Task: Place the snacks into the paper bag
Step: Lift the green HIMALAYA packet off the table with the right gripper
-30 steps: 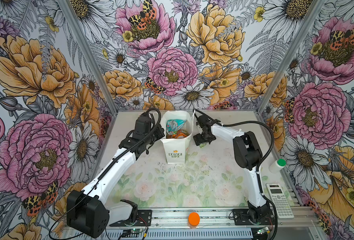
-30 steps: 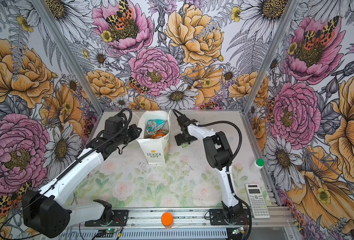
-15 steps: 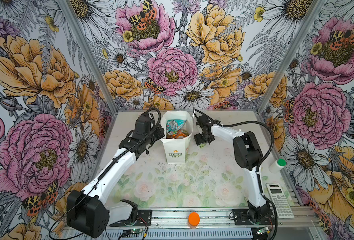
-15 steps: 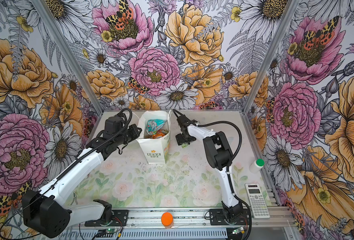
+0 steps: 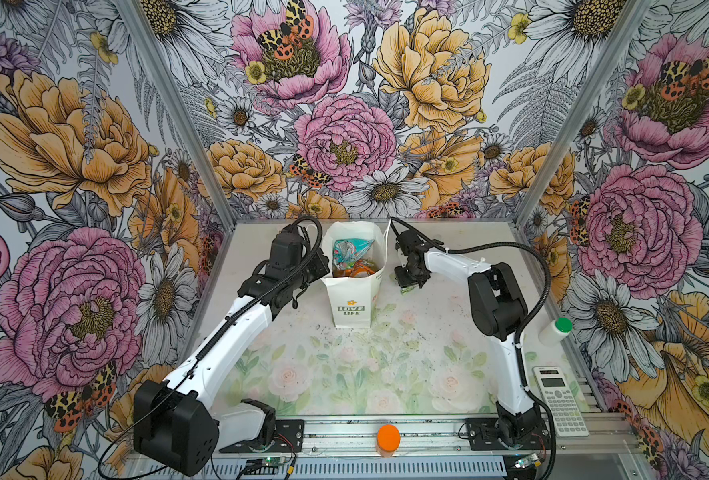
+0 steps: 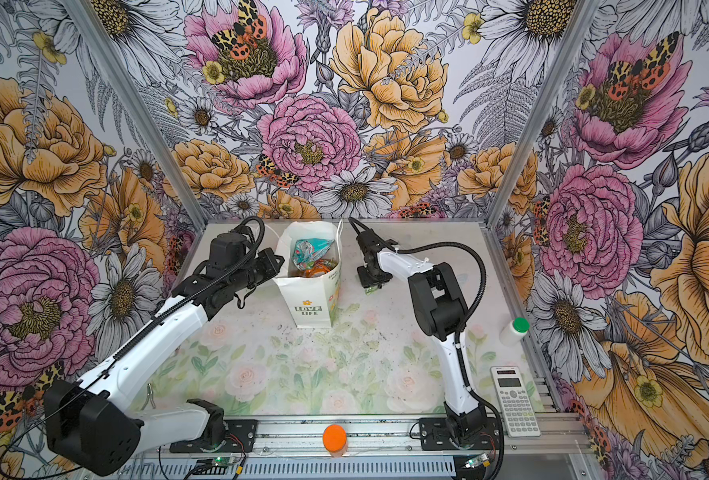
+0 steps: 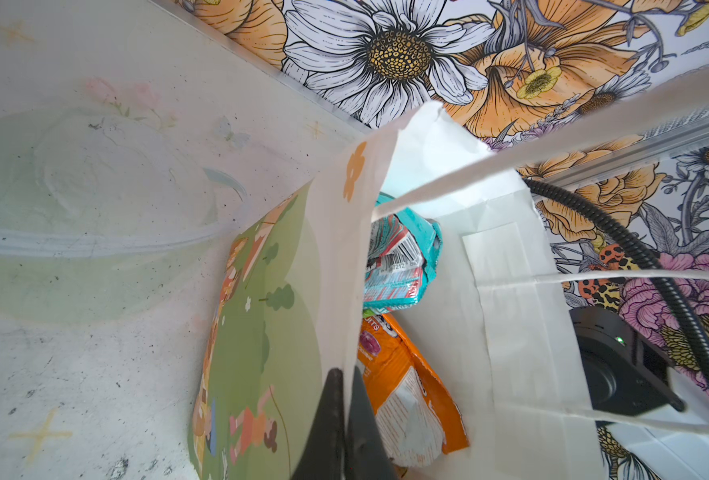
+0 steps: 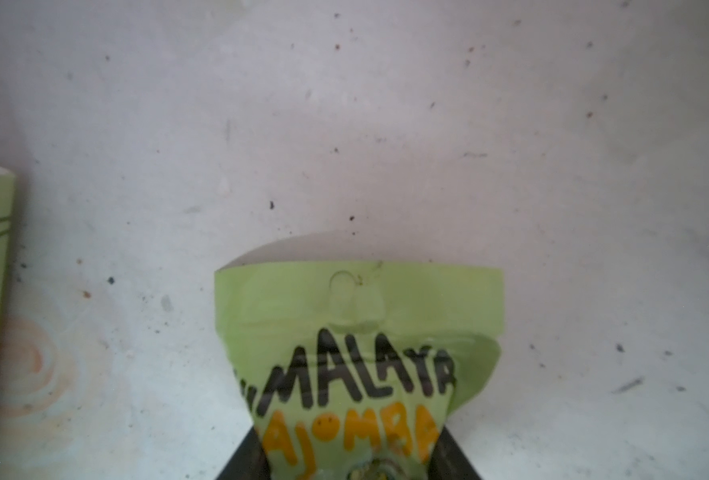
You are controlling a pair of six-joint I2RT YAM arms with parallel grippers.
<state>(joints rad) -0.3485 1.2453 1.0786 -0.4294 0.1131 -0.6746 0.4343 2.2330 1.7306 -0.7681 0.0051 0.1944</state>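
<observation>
Since a second ago only the right pincer [image 5: 409, 286] has changed, drawing its jaws inward. At left, the left pincer [image 7: 344, 384] is clamped on the rim of the upright paper bag [image 5: 353, 309], which holds a teal packet [image 5: 350, 250] and an orange packet [image 5: 360, 271]. Just right of the bag, the right pincer squeezes a pale green packet [image 8: 357, 307] against the table [image 5: 344, 374].

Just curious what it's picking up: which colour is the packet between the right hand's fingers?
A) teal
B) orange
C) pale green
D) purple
C: the right wrist view shows the right hand pinching a pale green packet with black and orange lettering.
</observation>
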